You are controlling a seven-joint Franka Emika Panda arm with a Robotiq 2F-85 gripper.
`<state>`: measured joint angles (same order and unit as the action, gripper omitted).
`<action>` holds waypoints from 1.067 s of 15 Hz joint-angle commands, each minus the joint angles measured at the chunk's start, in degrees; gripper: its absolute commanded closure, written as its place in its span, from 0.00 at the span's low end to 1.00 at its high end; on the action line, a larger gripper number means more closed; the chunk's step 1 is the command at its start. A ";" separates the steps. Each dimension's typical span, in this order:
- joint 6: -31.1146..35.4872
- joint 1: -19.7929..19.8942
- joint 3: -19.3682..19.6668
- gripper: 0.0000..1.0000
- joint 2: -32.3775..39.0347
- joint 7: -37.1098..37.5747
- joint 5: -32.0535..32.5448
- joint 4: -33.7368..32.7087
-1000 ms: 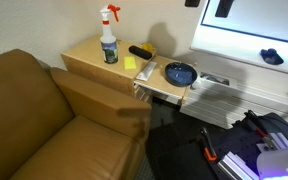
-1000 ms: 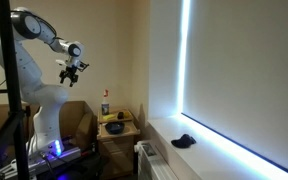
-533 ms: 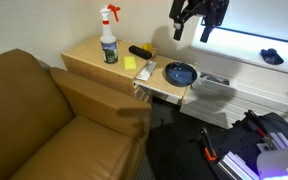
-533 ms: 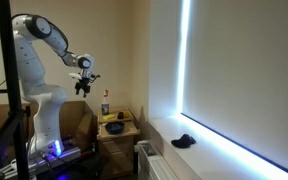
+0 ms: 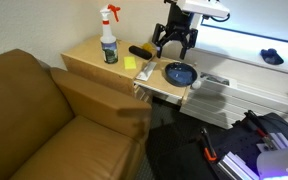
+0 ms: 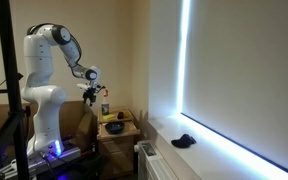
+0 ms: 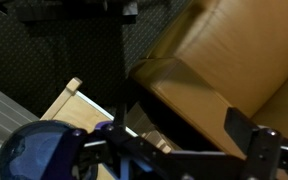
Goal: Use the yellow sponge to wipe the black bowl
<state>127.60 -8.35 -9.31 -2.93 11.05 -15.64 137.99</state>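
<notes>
The yellow sponge (image 5: pixel 130 63) lies flat on the wooden side table (image 5: pixel 84 55), between the spray bottle and the black bowl. The black bowl (image 5: pixel 180 73) sits on a lower shelf at the table's end; it also shows in an exterior view (image 6: pixel 113 127) and at the lower left of the wrist view (image 7: pixel 34 155). My gripper (image 5: pixel 174 42) hangs open and empty well above the table's height, off to the sofa side of the bowl and to the right of the sponge. It also shows in an exterior view (image 6: pixel 92 93). In the wrist view its dark fingers (image 7: pixel 250 130) stand apart; the sponge is hidden there.
A spray bottle (image 5: pixel 109 40) stands at the table's back. A black-and-yellow elongated object (image 5: pixel 142 51) lies behind the sponge. A brown sofa (image 5: pixel 44 120) adjoins the table. A small dark blue object (image 5: pixel 272 57) lies on the window ledge. Cables and gear cover part of the floor (image 5: pixel 244 140).
The arm has swung down and to the left from high by the window, so the gripper now hangs lower, but still well above the table's height. The objects have not moved.
</notes>
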 commanded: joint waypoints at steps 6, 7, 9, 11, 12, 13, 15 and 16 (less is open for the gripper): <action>20.54 1.15 2.14 0.00 14.53 -1.52 -4.80 -4.82; 24.58 1.38 2.23 0.00 17.58 -2.21 -5.84 -6.40; 30.43 1.96 1.38 0.00 24.19 -2.91 -7.27 -11.22; 32.40 3.00 -0.55 0.00 30.12 -4.81 -7.50 -17.45; 31.06 3.03 -1.42 0.00 32.25 -4.89 -6.78 -20.63; 29.95 3.09 -2.09 0.00 33.86 -4.74 -6.44 -23.19; 31.47 2.19 -1.06 0.00 31.79 -2.68 -5.32 -19.88; 31.45 2.14 -1.43 0.00 33.04 -2.71 -5.36 -21.51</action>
<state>159.12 -6.57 -10.38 30.15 7.82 -21.62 116.46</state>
